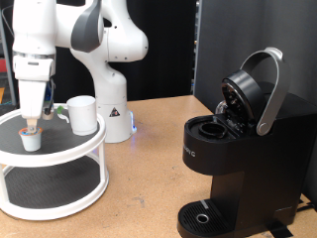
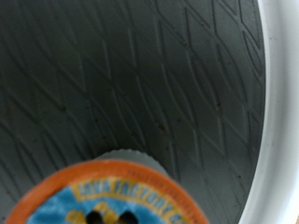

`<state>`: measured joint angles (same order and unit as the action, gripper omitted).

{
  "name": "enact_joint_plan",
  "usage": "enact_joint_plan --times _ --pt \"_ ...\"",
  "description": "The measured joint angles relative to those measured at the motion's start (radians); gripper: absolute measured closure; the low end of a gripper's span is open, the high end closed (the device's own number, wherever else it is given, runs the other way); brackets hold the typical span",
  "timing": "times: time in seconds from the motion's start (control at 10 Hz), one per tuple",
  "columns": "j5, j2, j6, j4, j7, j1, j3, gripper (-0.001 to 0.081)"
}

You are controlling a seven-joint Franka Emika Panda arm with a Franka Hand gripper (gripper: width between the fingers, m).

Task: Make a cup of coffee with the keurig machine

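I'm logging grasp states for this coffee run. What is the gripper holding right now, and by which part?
It cannot be told. The gripper is down at the coffee pod on the tiered stand, but no view shows fingers closed on it.

We are noting a white cup (image 1: 81,113), a black keurig machine (image 1: 238,159) with a silver-grey lid handle (image 1: 272,91), and a white two-tier stand (image 1: 52,169) showing a dark diamond-patterned mat (image 2: 121,75). The pod (image 2: 117,196) is showing an orange-rimmed blue lid.
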<state>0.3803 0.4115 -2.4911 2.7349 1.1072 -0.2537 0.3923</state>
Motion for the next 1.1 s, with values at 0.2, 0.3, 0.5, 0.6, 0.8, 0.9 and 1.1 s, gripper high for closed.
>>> enact_joint_plan --times 0.2,0.3,0.5,0.6,0.8,0.9,1.1 --pt "0.0 -0.01 -0.036 0.015 0.0 -0.001 0.005 -0.0002" --pt "0.0 -0.017 -0.05 0.02 -0.001 -0.002 0.006 -0.0002" --pt "0.0 -0.033 -0.082 0.029 -0.017 -0.008 0.009 -0.0002" --pt "0.0 -0.045 -0.092 0.029 -0.027 -0.011 0.009 -0.0002" --pt "0.0 -0.067 -0.109 0.029 -0.037 -0.012 0.009 -0.0002" --pt "0.0 -0.075 -0.114 0.029 -0.039 -0.013 0.009 -0.0002" --pt "-0.001 -0.079 -0.116 0.029 -0.04 -0.013 0.01 0.0024"
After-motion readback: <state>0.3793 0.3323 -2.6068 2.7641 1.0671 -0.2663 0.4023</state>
